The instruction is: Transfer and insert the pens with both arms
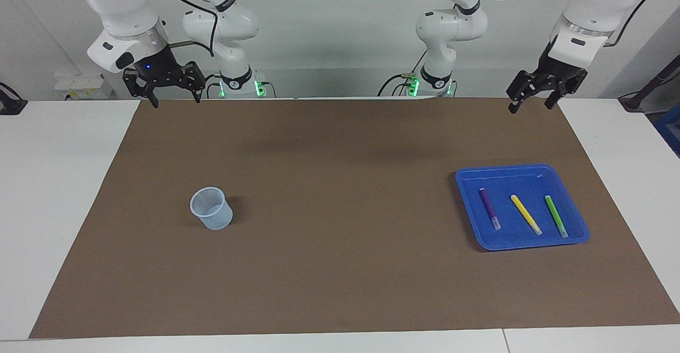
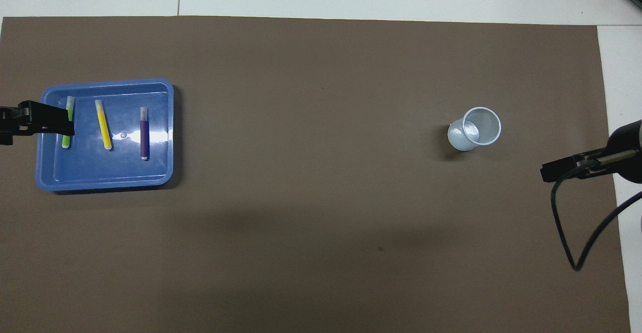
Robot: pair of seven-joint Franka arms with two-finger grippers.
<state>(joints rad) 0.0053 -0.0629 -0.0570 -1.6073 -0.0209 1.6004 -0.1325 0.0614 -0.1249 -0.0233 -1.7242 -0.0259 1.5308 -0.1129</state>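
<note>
Brown mat [image 1: 340, 209]; green pen [image 2: 65, 140] partly under left pincer [image 2: 65, 121].

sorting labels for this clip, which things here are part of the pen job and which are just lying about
Part of the job:
- slim purple marker pen
- slim yellow marker pen
- slim green marker pen
- shallow blue plastic tray holding them
- translucent plastic cup
- left claw, right claw, both open

Just lying about:
- brown table mat
</note>
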